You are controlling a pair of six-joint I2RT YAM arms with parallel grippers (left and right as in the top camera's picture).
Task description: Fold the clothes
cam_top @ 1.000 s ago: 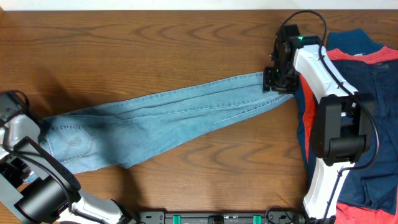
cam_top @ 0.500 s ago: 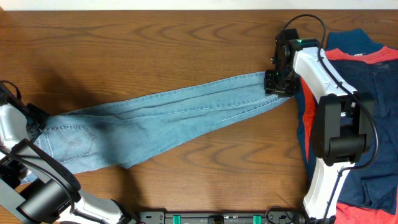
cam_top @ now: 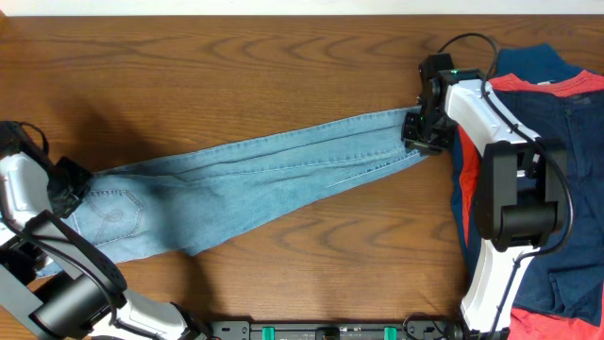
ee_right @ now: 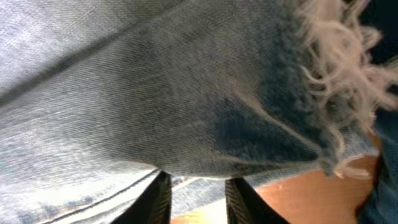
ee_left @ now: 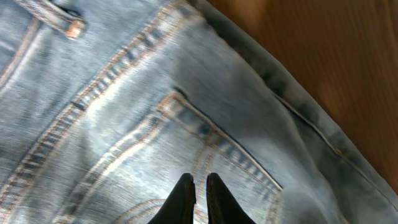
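Note:
The light-blue jeans [cam_top: 245, 179] lie flat, stretched slantwise across the table, waist at the left, frayed hems at the right. My left gripper [cam_top: 68, 186] is over the waist end. In the left wrist view its fingers [ee_left: 199, 186] are shut, just over the stitched back pocket [ee_left: 205, 143], with nothing seen between them. My right gripper [cam_top: 420, 132] is at the hem end. In the right wrist view its fingers [ee_right: 198, 186] are apart, with a raised fold of denim [ee_right: 155, 81] and the frayed hem [ee_right: 336, 68] right in front of them.
A pile of dark navy and red-orange garments [cam_top: 557, 142] lies at the right edge, under and behind the right arm. The brown wooden table [cam_top: 236, 66] shows above and below the jeans. The arm bases stand at the near edge.
My left gripper has moved right from the table's left edge onto the jeans' waist. My right gripper has shifted slightly down at the hem. The jeans lie much as before.

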